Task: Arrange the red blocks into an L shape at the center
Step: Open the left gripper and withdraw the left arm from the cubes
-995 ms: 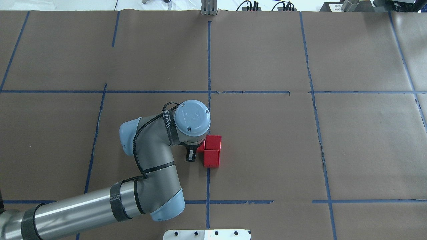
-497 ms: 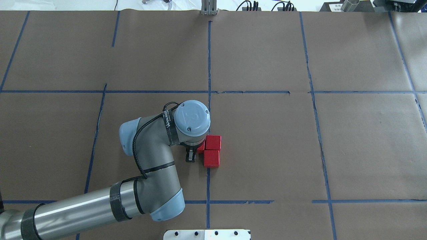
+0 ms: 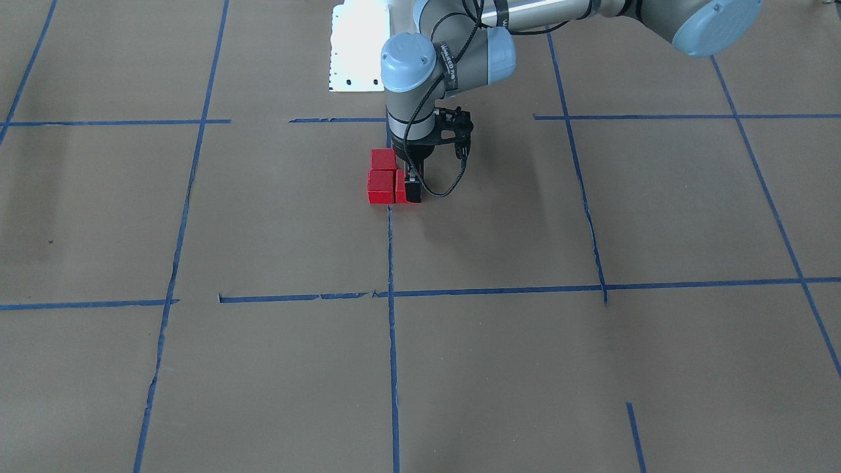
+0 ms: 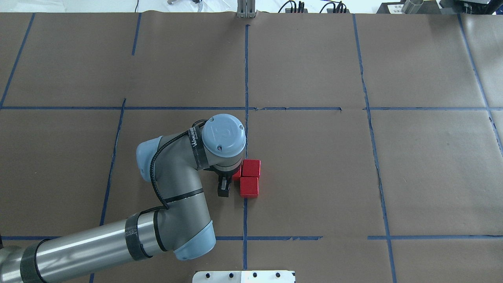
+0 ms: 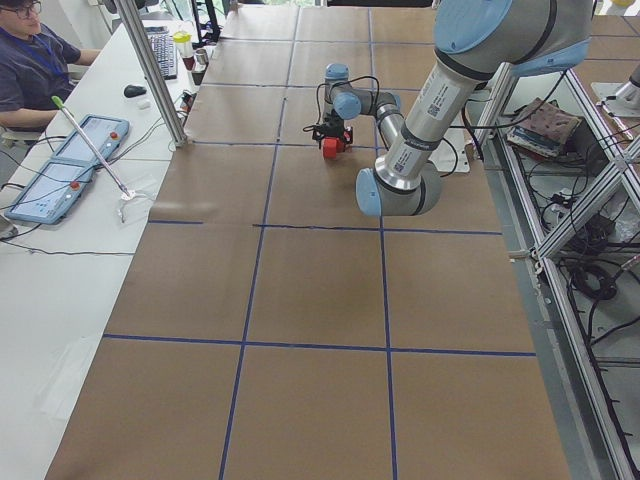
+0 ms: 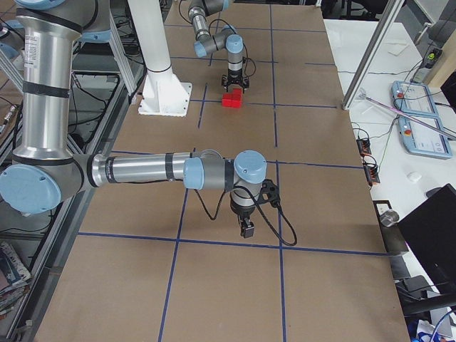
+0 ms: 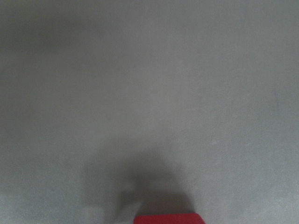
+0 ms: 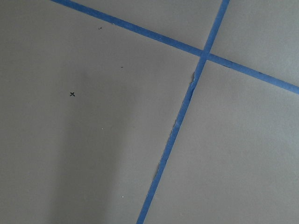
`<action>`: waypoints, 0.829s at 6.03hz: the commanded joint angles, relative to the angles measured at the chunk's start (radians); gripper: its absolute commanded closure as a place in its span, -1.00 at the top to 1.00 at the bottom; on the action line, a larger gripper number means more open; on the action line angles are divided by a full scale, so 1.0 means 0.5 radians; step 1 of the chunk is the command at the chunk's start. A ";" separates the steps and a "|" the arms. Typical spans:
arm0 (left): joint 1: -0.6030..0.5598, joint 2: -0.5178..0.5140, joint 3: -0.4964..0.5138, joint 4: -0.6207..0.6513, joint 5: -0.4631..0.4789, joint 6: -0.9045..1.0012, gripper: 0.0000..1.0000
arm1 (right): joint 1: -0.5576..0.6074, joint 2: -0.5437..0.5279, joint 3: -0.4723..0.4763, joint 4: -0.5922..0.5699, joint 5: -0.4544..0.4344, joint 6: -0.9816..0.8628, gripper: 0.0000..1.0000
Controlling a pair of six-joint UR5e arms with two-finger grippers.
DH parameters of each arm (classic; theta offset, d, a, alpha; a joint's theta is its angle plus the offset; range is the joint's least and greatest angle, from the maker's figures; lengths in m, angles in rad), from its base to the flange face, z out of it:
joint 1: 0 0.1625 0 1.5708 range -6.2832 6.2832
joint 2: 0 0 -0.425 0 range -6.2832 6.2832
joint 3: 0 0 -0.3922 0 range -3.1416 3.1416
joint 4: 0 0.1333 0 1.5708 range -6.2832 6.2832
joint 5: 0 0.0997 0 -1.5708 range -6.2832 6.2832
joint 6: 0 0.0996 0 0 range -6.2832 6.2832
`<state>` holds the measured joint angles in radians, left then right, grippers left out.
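Left gripper [image 3: 409,188] is hovering low over the third block [image 4: 236,173], which is sitting left of the far one of two touching red blocks [image 4: 250,177] at the center [image 4: 306,173]. My jaws are open, not clenching it. Aiming for flush faces and a straight-up exit, dragging nothing.

Matt brown paper [image 4: 314,177], faintly creased and scuffed, lies beneath strips of smooth blue tape [image 4: 246,70], ragged and torn in places. 3 red blocks [image 4: 250,184] show plain matt faces. The left arm [image 4: 173,184] pairs a polished, reflective metal tube [image 4: 78,245] with dull grey joints and satin pale-blue plastic caps [image 4: 224,133]; a braided black cable [image 4: 154,177] and black fabric straps [image 4: 134,237] wrap around it. A white plate [image 3: 355,52] at the robot's base glares glossy, its surface smooth. Close up, in the right wrist view, the paper looks fine-grained and even.
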<state>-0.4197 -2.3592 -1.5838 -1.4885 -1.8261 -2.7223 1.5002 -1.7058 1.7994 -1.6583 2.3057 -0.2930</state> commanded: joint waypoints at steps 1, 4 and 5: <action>-0.111 0.100 -0.386 0.224 -0.161 0.371 1.00 | 0.000 0.003 0.000 -0.003 0.000 0.000 0.99; -0.335 0.600 -0.903 0.237 -0.269 1.657 1.00 | 0.000 -0.003 0.003 -0.003 0.000 0.006 0.98; -0.384 0.759 -0.955 0.234 -0.311 2.172 1.00 | 0.000 -0.018 0.003 -0.003 -0.015 0.115 0.98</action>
<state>-0.5854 -2.0564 -2.0243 -1.3711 -1.9650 -1.8811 1.5002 -1.7094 1.8008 -1.6598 2.3037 -0.2737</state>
